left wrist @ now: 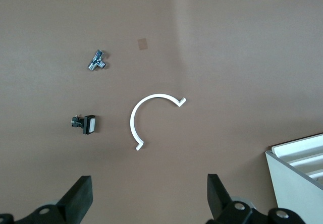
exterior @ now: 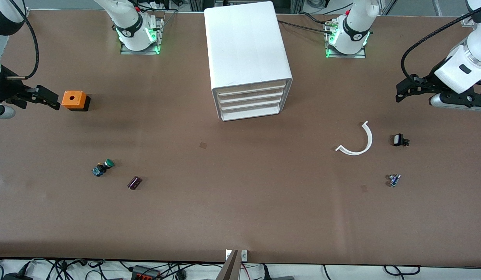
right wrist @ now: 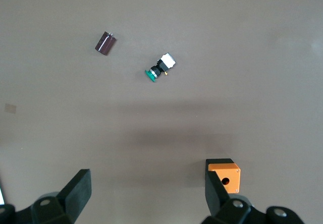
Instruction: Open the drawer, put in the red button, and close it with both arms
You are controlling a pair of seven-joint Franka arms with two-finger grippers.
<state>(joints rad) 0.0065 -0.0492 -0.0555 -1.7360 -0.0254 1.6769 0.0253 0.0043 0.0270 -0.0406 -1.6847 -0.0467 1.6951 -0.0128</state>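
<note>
No red-capped button shows in any view. The white drawer cabinet (exterior: 248, 58) stands mid-table between the arm bases, its drawer fronts (exterior: 251, 102) facing the front camera and all shut; one corner shows in the left wrist view (left wrist: 298, 176). My left gripper (exterior: 404, 90) is open and empty, held up at the left arm's end of the table (left wrist: 149, 193). My right gripper (exterior: 50, 99) is open and empty at the right arm's end, right beside an orange cube with a hole (exterior: 74, 99), which also shows in the right wrist view (right wrist: 224, 176) next to my gripper (right wrist: 146, 191).
A green-capped button (exterior: 103, 167) (right wrist: 160, 68) and a dark purple cylinder (exterior: 134, 182) (right wrist: 105, 43) lie toward the right arm's end. A white curved strip (exterior: 359, 142) (left wrist: 141, 118), a small black part (exterior: 399, 140) (left wrist: 87, 124) and a small blue-silver part (exterior: 394, 180) (left wrist: 96, 61) lie toward the left arm's end.
</note>
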